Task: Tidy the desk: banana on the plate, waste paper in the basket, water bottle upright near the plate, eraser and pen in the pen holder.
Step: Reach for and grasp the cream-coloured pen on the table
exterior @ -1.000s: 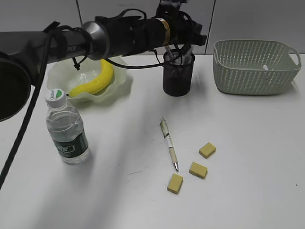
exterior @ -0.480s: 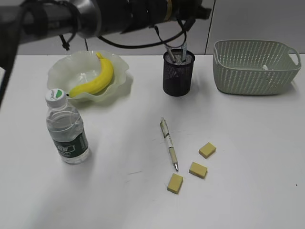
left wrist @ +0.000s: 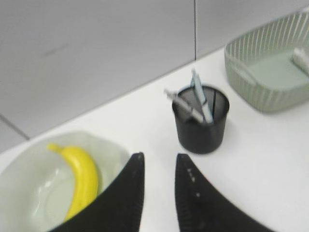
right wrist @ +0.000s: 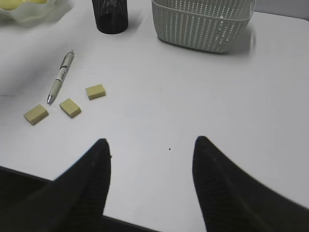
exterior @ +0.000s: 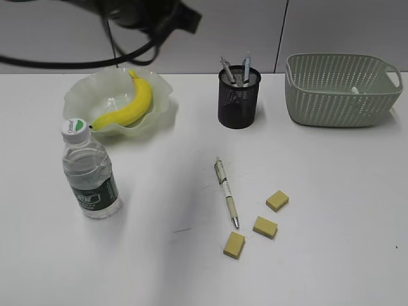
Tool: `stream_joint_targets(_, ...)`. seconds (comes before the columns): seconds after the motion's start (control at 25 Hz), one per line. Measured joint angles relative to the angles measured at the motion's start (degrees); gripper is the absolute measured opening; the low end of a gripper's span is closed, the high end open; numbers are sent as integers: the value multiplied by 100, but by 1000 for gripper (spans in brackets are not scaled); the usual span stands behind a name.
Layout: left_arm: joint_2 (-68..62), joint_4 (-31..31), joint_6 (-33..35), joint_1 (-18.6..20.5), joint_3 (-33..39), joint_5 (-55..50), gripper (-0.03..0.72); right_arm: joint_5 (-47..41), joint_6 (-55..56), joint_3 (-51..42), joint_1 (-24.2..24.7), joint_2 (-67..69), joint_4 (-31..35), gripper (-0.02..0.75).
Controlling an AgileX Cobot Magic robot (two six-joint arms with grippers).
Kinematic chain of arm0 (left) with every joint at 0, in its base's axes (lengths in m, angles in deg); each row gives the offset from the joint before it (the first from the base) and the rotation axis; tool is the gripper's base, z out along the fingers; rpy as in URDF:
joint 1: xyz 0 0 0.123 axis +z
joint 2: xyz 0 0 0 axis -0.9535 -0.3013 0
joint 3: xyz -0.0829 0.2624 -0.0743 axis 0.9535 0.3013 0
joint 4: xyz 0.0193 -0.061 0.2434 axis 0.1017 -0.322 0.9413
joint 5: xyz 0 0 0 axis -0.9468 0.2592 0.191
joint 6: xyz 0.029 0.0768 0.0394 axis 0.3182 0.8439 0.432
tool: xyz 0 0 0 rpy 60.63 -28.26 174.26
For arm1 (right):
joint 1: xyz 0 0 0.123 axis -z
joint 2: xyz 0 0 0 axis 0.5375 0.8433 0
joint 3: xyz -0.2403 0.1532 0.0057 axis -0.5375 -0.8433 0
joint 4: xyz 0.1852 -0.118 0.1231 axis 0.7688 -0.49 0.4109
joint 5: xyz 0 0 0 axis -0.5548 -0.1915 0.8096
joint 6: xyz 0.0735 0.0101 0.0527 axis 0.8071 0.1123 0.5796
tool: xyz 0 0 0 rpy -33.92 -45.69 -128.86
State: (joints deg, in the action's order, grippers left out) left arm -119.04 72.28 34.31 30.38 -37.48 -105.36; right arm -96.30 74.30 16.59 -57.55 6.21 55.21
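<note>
The banana (exterior: 131, 102) lies in the ruffled plate (exterior: 81, 95). In front of the plate the water bottle (exterior: 89, 172) stands upright. Two pens stick out of the pen holder (exterior: 238, 99). Another pen (exterior: 226, 192) lies on the desk (exterior: 331, 191), with three yellow erasers (exterior: 265, 227) beside its tip. A bit of white waste paper (exterior: 355, 90) shows inside the basket (exterior: 341, 89). My left gripper (left wrist: 159, 157) hangs high between plate and holder, open by a narrow gap with nothing in it. My right gripper (right wrist: 152, 142) is open and empty over the bare near desk.
The left arm (exterior: 146, 13) crosses the top left corner above the plate. A grey wall stands behind the desk. In the right wrist view the desk's near edge (right wrist: 48, 176) runs just under the fingers.
The left arm has lifted away from over the pen holder, up and to the left. The two pens in the holder now show unobstructed. The right arm has not moved.
</note>
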Motion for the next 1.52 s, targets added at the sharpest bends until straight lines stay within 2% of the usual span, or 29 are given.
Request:
stream_joint_targets(0.12, 1235, -673, 484, 0, 1109, -487, 157, 0, 0, 0, 0, 0, 1, 436)
stream_joint_targets(0.32, 3681, -1034, 604, 0, 2821, -1496, 183, 0, 0, 0, 0, 0, 1, 436)
stream_joint_targets(0.36, 4111, -1100, 604, 0, 3046, -1815, 207, 0, 0, 0, 0, 0, 1, 436)
stream_joint_targets(0.44, 5288, -1284, 681, 0, 3492, -2417, 303, 0, 0, 0, 0, 0, 1, 436)
stream_joint_targets(0.6, 7038, -2002, 1550, 0, 4034, -3219, 505, 0, 0, 0, 0, 0, 1, 436)
stream_joint_targets(0.72, 8048, -2542, 2167, 0, 4334, -3543, 552, 0, 0, 0, 0, 0, 1, 436)
stream_joint_targets(0.96, 9151, -2804, 2341, -6, 4802, -3712, 555, 0, 0, 0, 0, 0, 1, 436)
stream_joint_targets(1.32, 9251, -2868, 2341, -6, 4896, -3628, 461, 64, 0, 17, 0, 70, -6, 436)
stream_joint_targets(1.52, 9379, -2880, 2341, 88, 4896, -3619, 454, 585, 0, 184, 0, 1607, 53, 436)
